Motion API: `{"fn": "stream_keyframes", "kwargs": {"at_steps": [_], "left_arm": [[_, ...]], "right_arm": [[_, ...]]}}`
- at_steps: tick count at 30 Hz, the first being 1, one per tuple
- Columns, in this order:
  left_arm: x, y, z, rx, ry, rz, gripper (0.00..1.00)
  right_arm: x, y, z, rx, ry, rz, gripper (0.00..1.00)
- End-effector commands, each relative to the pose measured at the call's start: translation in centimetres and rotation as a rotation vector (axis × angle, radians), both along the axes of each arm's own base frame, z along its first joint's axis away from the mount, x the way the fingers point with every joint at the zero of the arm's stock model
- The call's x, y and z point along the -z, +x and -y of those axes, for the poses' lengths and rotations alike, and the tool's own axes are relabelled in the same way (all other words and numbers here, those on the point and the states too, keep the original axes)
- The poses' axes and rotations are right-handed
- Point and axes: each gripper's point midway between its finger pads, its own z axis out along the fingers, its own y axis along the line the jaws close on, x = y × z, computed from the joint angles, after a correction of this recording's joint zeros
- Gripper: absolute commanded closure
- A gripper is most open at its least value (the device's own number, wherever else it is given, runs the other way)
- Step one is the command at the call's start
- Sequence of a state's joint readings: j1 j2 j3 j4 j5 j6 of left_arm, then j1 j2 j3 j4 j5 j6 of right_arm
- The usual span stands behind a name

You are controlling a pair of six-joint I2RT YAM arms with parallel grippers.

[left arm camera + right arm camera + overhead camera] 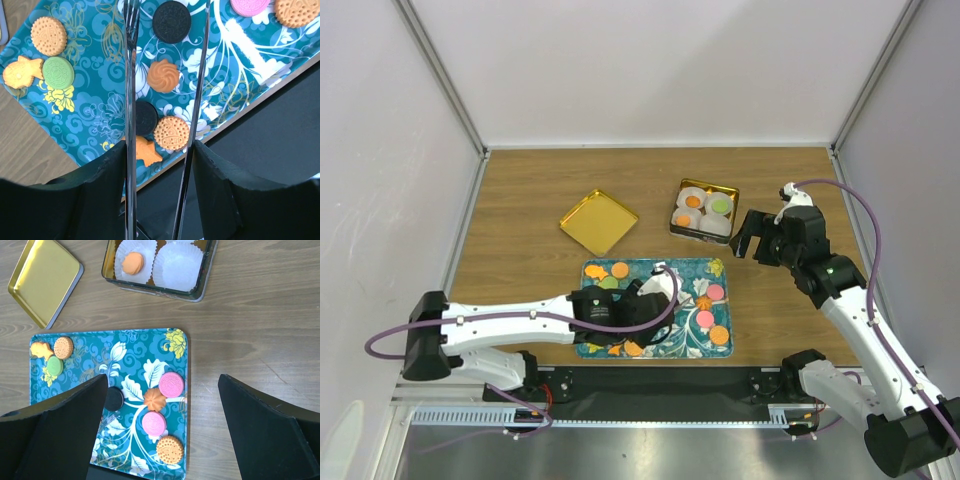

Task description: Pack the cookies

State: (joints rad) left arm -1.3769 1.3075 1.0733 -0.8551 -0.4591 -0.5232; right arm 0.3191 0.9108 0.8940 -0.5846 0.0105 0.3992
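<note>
Several cookies lie on the teal flowered tray (pixel 692 275): a black one (pixel 171 21), an orange swirl (pixel 163 76), a green one (pixel 58 72) and pink ones (pixel 171 384). My left gripper (pixel 160 147) hovers over the tray's near edge, holding metal tongs (pixel 130 100). The tong arms stand apart, with the orange swirl and another black cookie (pixel 146 118) seen between them on the tray. The right gripper (pixel 162 380) is open and empty, high over the table to the right of the tray. A tin (pixel 678 225) of white paper cups holds two orange cookies (pixel 133 262) and a green one (pixel 720 206).
A gold lid (pixel 598 221) lies on the wooden table left of the tin. Fish-shaped orange biscuits (pixel 20 72) sit on the tray's left side. The dark base strip (pixel 660 385) runs along the table's near edge. White walls close in the back and sides.
</note>
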Motion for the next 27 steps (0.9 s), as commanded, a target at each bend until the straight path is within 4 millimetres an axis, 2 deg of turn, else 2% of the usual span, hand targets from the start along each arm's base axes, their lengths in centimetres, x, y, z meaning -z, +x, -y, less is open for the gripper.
{"fn": "stream_keyframes", "kwargs": {"at_steps": [1,14,27], "left_arm": [[0.4,-0.1,0.7,-0.01,-0.015,-0.003,0.41],[2.6,0.2,0.9,-0.009,0.057,-0.004,0.39],[3.2,0.1,0.5,-0.014,0.042,-0.033,0.42]], "right_arm": [[-1.0,0.6,-0.1,-0.001,0.01,0.042,0.0],[-1.1,0.4,0.0,-0.003,0.004,0.042,0.0],[-1.0,0.1,0.1,-0.003,0.007,0.046,0.0]]}}
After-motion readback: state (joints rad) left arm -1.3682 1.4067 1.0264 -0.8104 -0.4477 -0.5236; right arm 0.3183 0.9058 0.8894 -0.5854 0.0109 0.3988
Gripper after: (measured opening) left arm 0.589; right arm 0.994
